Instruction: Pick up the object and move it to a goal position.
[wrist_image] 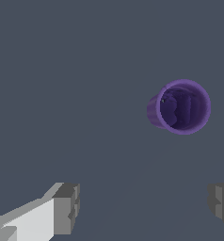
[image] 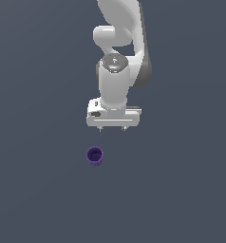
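one small purple cup (image: 95, 156) stands upright on the grey bench (image: 34, 190), a little below the middle of the exterior view, with its hollow top up so it is easy to grab by the sides. the white pincer (image: 112, 129) hangs just above it in the frame, not touching. its two fingers (wrist_image: 67, 207) are spread wide with nothing between them, likely so the cup can fit inside.

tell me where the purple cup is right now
In the exterior view the purple cup stands upright on the grey floor, just below the open gripper and slightly toward the exterior view's left of it, not touching it.
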You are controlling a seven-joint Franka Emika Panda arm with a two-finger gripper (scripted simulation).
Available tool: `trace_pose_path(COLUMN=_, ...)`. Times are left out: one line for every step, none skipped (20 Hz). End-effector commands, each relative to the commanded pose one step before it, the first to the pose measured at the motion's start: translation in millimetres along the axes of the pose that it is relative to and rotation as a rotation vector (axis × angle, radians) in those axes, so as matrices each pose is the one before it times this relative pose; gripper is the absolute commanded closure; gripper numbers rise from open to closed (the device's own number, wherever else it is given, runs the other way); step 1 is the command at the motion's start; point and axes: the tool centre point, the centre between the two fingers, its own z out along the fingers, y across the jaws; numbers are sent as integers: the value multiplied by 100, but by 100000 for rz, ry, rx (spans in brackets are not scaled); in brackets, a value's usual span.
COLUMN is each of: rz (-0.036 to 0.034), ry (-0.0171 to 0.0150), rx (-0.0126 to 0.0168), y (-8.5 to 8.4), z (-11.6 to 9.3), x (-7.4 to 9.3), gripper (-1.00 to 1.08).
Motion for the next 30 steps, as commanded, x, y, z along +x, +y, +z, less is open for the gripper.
trace_pose_path(rz=0, ry=0, rx=0, y=1, z=0, x=0, gripper=-20)
trace_pose_path(rz=-118, ry=58, rx=-43, y=-12, z=-24, x=5, gripper=-20)
trace_pose_path(rz=-302, ry=148, rx=-106, y=-9, z=-58, x=17, gripper=-20)
trace_pose_path(rz=-504, ry=244, rx=-172, y=-27, z=-100, x=24, gripper=-20)
trace_pose_path(rz=-659, ry=313, rx=-212, y=-34, z=-130, x=27, gripper=-20)
trace_pose_path(rz=-539, ry=248, rx=-156, y=-27, z=-106, x=15, gripper=-20)
trace_pose_path(rz=-328, ry=142, rx=-77, y=-24, z=-65, x=1, gripper=-20)
trace_pose_path(rz=-112, ry=41, rx=-11, y=-7, z=-21, x=-6, gripper=-20)
trace_pose_path(rz=61, ry=-28, rx=17, y=-1, z=11, x=-2, gripper=-20)
trace_pose_path(rz=198, ry=-61, rx=-7, y=23, z=39, x=23, gripper=-20)
trace_pose_path(rz=261, ry=-47, rx=-78, y=32, z=48, x=58, gripper=-20)
trace_pose_path(rz=359, ry=-57, rx=-125, y=40, z=67, x=89, gripper=-20)
trace_pose_path(rz=490, ry=-85, rx=-157, y=55, z=92, x=113, gripper=-20)
trace_pose_path(rz=610, ry=-110, rx=-189, y=67, z=116, x=136, gripper=-20)
trace_pose_path(rz=723, ry=-128, rx=-229, y=79, z=138, x=162, gripper=-20)
trace_pose_path(rz=834, ry=-143, rx=-275, y=90, z=161, x=189, gripper=-20)
trace_pose_path(rz=950, ry=-161, rx=-320, y=100, z=185, x=214, gripper=-20)
trace_pose_path(rz=1071, ry=-179, rx=-370, y=112, z=211, x=241, gripper=-20)
trace_pose_path(rz=1189, ry=-193, rx=-424, y=121, z=238, x=268, gripper=-20)
trace_pose_path(rz=1307, ry=-206, rx=-481, y=129, z=265, x=294, gripper=-20)
trace_pose_path(rz=1426, ry=-217, rx=-543, y=136, z=293, x=320, gripper=-20)
trace_pose_path(rz=1542, ry=-224, rx=-609, y=141, z=322, x=346, gripper=-20)
trace_pose_path(rz=1659, ry=-229, rx=-679, y=146, z=352, x=371, gripper=-20)
trace_pose_path(rz=1771, ry=-229, rx=-754, y=148, z=382, x=395, gripper=-20)
trace_pose_path(rz=1882, ry=-224, rx=-833, y=148, z=413, x=419, gripper=-20)
trace_pose_path(rz=1989, ry=-214, rx=-915, y=145, z=445, x=441, gripper=-20)
trace_pose_path(rz=2094, ry=-198, rx=-1003, y=140, z=477, x=462, gripper=-20)
trace_pose_path(rz=2071, ry=-166, rx=-1032, y=124, z=481, x=454, gripper=-20)
trace_pose_path(rz=1938, ry=-127, rx=-1001, y=103, z=457, x=422, gripper=-20)
trace_pose_path(rz=1807, ry=-91, rx=-964, y=84, z=433, x=391, gripper=-20)
